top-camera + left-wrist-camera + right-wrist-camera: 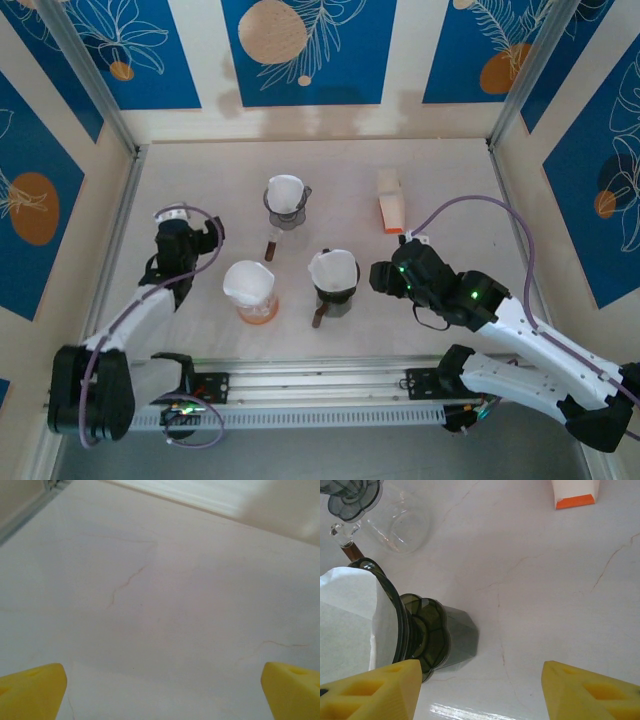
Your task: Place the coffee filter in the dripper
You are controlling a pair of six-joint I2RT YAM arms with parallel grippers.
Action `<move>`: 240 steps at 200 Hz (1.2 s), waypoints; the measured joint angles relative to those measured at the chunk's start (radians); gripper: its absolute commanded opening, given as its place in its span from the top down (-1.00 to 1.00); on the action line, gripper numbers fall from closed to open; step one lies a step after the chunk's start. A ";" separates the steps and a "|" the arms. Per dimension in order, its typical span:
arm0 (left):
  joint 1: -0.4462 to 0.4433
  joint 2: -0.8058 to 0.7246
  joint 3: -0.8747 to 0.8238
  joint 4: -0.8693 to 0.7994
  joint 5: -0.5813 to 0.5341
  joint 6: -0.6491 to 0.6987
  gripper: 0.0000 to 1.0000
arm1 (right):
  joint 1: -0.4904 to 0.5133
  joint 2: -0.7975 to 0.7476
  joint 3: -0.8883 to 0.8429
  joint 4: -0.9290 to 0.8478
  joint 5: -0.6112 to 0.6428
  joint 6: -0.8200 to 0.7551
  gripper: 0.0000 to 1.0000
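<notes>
seen from overhead, with the middle of the counter (pixel 450 190) as the hub of the dial, three drippers stand in a loose triangle and each one has a white paper cone in it. the dark green dripper (pixel 435 640) stands just off centre toward 5 o'clock. the coffee filter (pixel 334 268) sits upright inside it, its edge rising above the rim. an orange dripper (pixel 258 310) is at 7 o'clock with a second filter (pixel 248 282) in it. a smoke-grey dripper (pixel 288 216) at 12 o'clock holds a third filter (pixel 285 190), and it rests on what looks like a clear glass server, though the glass is hard to make out. an orange-and-white carton (pixel 391 205) lies at 2 o'clock, well apart from the drippers.

the right gripper (pixel 481 690) is at 3 o'clock from the dark green dripper, low over the counter. its jaws are partly open with bare counter between them and nothing held. in the right wrist view one yellow fingertip (pixel 375 690) is just beside the dripper's base, and i cannot tell whether it touches.

the left gripper (pixel 162 692) is at 9 o'clock on the dial, near the orange dripper but apart from it. its jaws are gaping fully and empty over plain veined counter.
</notes>
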 measured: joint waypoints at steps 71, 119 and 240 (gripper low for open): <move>0.053 0.168 -0.084 0.344 0.019 0.183 -0.99 | -0.020 -0.027 -0.002 0.000 -0.012 -0.004 -0.30; 0.102 0.187 -0.084 0.421 0.077 0.220 -0.99 | -0.041 -0.030 -0.017 0.001 -0.027 -0.004 -0.30; 0.110 0.214 -0.109 0.464 0.108 0.231 -0.99 | -0.072 -0.016 -0.019 0.012 -0.061 -0.011 -0.30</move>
